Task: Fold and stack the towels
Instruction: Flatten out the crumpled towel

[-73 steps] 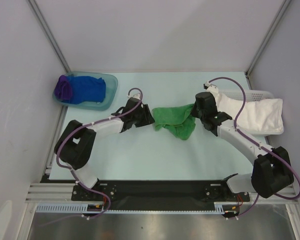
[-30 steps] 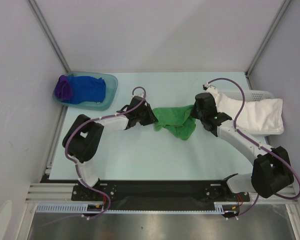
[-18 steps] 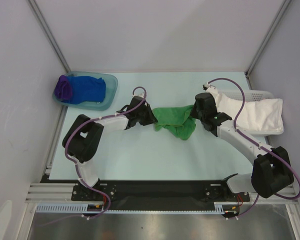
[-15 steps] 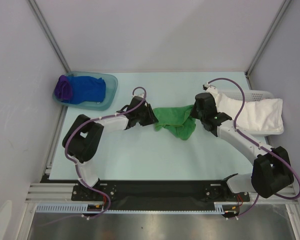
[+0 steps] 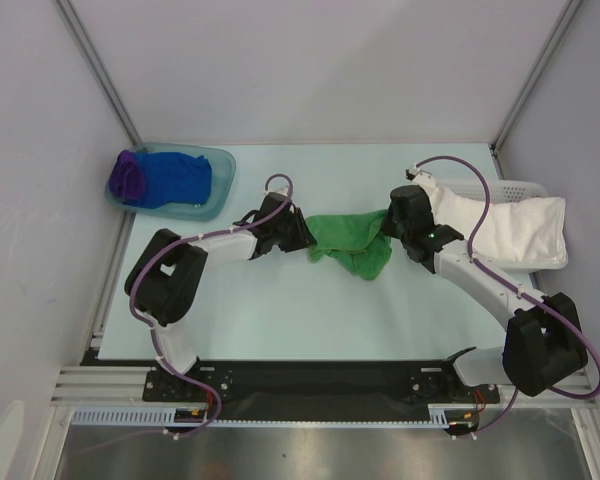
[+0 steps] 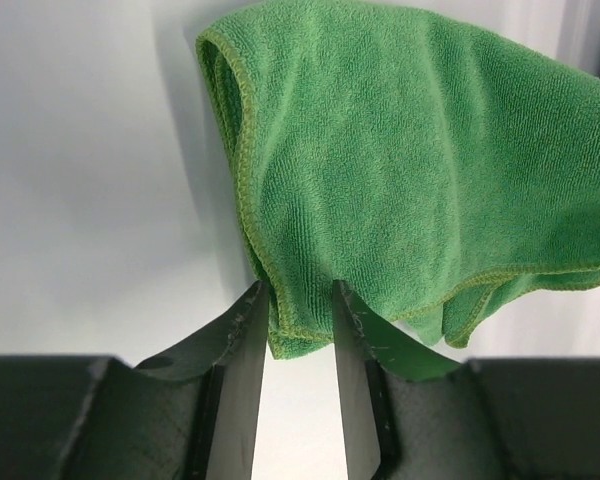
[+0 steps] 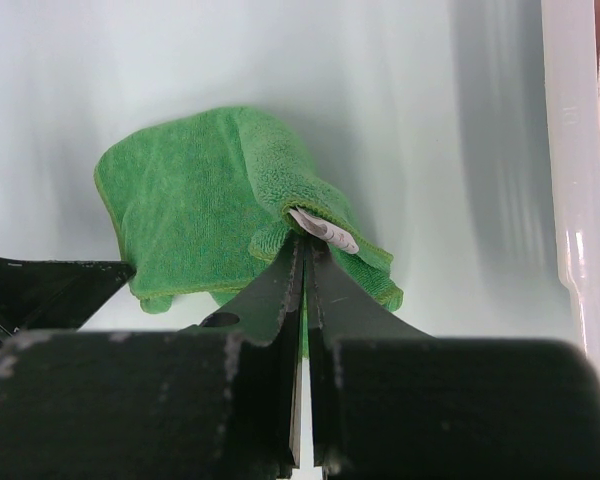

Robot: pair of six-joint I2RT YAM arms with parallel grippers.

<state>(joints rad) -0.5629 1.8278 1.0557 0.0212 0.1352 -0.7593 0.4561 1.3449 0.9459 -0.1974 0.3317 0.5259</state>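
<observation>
Bunched green towel (image 5: 348,240) seen at bench (image 5: 310,320) centre, long axis L–R, spanned betw. both arms. Right fold pinched by right end effector (image 7: 302,250) at white tag (image 7: 325,230), jaws pressed together. Left corner straddled by left end effector (image 6: 295,300), jaws spread; contact prob. loose, hard to tell. Blue towel (image 5: 180,178) and purple towel (image 5: 128,176) seen in tub (image 5: 223,170), touching. Lower layers hidden.

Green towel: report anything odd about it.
The green towel is crumpled and bunched, not spread flat. Its white tag pokes out where the fingers of the right gripper pinch it.
</observation>
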